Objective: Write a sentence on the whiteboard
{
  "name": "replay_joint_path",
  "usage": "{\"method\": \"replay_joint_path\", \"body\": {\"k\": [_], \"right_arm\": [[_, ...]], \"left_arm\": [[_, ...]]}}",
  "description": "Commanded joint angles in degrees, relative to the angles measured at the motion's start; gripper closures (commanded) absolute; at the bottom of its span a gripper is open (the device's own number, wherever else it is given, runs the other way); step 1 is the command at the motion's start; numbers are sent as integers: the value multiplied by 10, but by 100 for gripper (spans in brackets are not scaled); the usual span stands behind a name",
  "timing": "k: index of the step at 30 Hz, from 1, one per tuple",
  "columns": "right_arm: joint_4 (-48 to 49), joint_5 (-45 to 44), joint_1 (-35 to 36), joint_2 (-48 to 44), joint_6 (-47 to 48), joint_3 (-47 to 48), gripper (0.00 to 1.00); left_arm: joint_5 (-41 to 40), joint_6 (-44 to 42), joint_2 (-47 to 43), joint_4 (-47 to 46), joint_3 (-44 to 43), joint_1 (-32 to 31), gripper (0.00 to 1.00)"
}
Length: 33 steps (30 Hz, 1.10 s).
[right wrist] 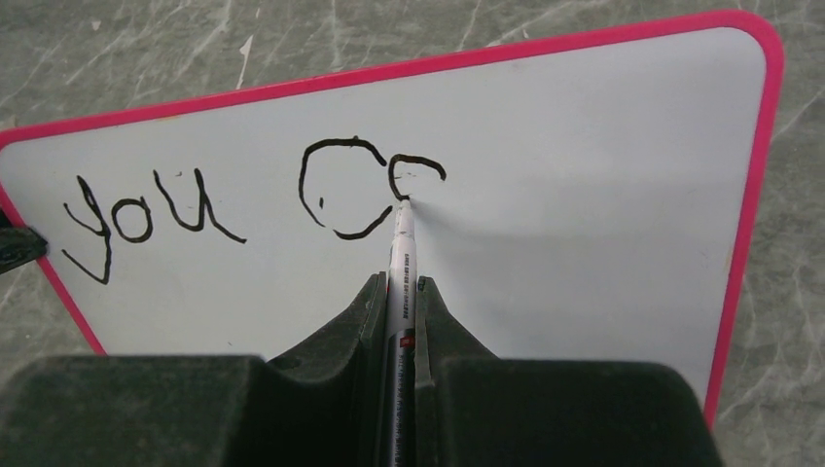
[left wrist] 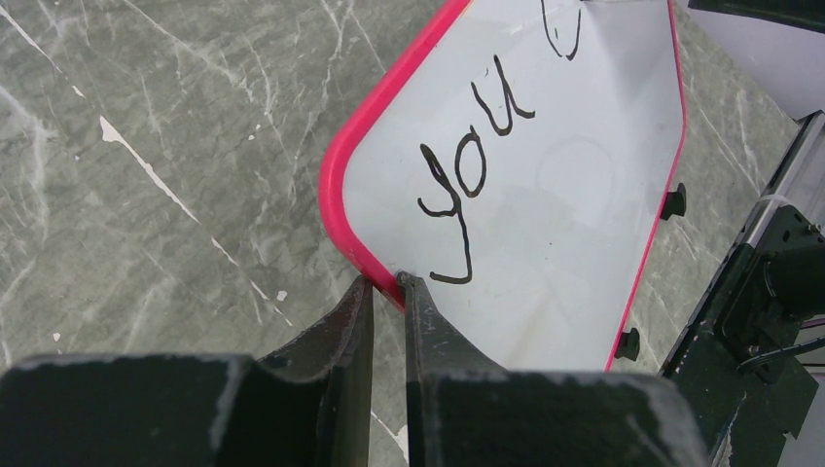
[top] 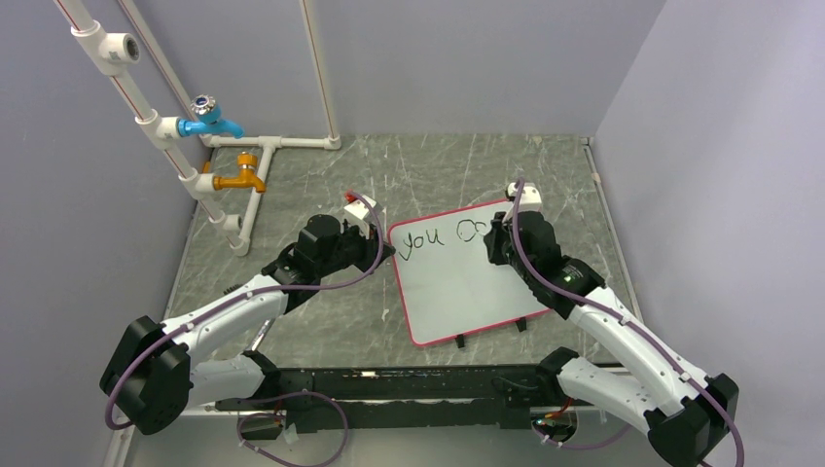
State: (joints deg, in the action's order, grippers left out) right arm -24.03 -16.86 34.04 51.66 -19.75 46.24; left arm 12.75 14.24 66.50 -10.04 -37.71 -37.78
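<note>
A green marbled desk (top: 321,321) is seen from above, with the whiteboard (top: 467,282) lifted and tilted over it, slightly right of centre and turned a little, between two robot arms. A blue tap (top: 209,122) and an orange tap (top: 243,178) are fixed to white pipes at the far left.

The left tool (left wrist: 386,282) is shown by its wrist view to be closed narrowly on the board's pink rim at the far-left corner. One finger lies on the face just beside the letter "y", and the other is pressed against the rim's outer edge. This pinch is too small to be made out from above. Two small black feet (left wrist: 672,201) on the board's near edge are also seen in this view.

The right tool (right wrist: 399,282) is clamped on a white marker (right wrist: 401,243), a grasp hidden from above by the arm itself. The marker's tip is seen touching the white face. Black handwriting runs along the far edge: the word "you", then a round open letter, then a short curved stroke at the marker tip. From above "you", a loop and a short curve can be seen. A dark finger of the left tool is glimpsed at the left edge of the right wrist view.
</note>
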Motion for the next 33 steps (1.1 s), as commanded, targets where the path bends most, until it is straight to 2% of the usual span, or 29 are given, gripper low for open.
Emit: {"method": "replay_joint_path", "body": {"k": [1, 18, 33], "right_arm": [[-18, -37, -2, -1, -7, 7, 100], [5, -63, -2, 46, 5, 55, 100], [-27, -16, -2, 11, -32, 23, 100]], "left_arm": [[18, -22, -7, -35, -5, -2, 100], [17, -22, -6, -38, 0, -2, 100], [15, -19, -9, -47, 5, -3, 100]]}}
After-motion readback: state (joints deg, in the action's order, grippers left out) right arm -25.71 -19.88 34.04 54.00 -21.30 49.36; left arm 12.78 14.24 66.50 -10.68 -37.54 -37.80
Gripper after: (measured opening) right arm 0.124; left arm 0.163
